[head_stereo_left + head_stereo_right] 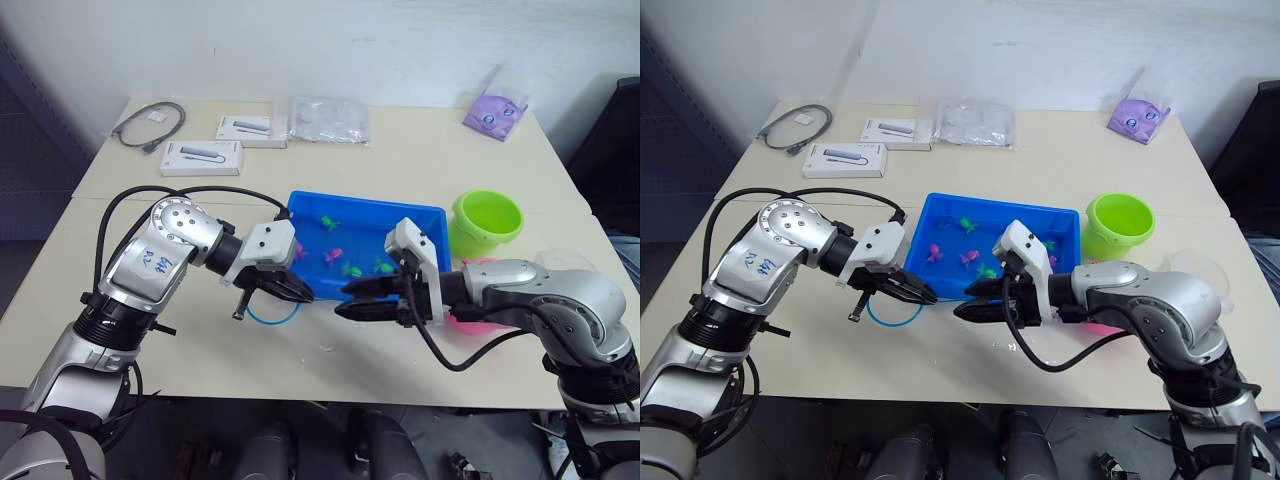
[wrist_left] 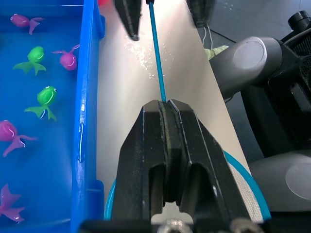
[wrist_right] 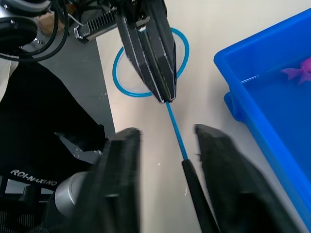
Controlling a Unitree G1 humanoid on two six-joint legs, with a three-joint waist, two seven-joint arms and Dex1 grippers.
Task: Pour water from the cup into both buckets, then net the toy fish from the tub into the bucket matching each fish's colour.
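Left tool (image 1: 290, 291) is clenched on the thin blue stem of the net (image 1: 272, 312), whose hoop hangs above the desk (image 1: 420, 160) just beside the tub's near left corner. Pointing toward it from the 3 o'clock side, the right tool (image 1: 362, 298) is released, its two black fingers spread to either side of the net's dark handle end without closing on it. This looks like a handover of the net between the arms, and it would go best if the right tool slides further along the stick so the handle sits deep between its pads, clamps squarely, and only then the left lets go, keeping the stick level so the hoop does not catch the rim. Beyond both tools the tub (image 1: 300, 206) holds the toy fish (image 1: 334, 254), pink and green, in shallow water. At about 2 o'clock from the tub stands the green bucket (image 1: 487, 222). The pink bucket (image 1: 470, 318) is mostly hidden behind the right forearm, and the cup (image 1: 568, 259) is a faint clear shape at the desk's right edge; whether either bucket holds water cannot be told.
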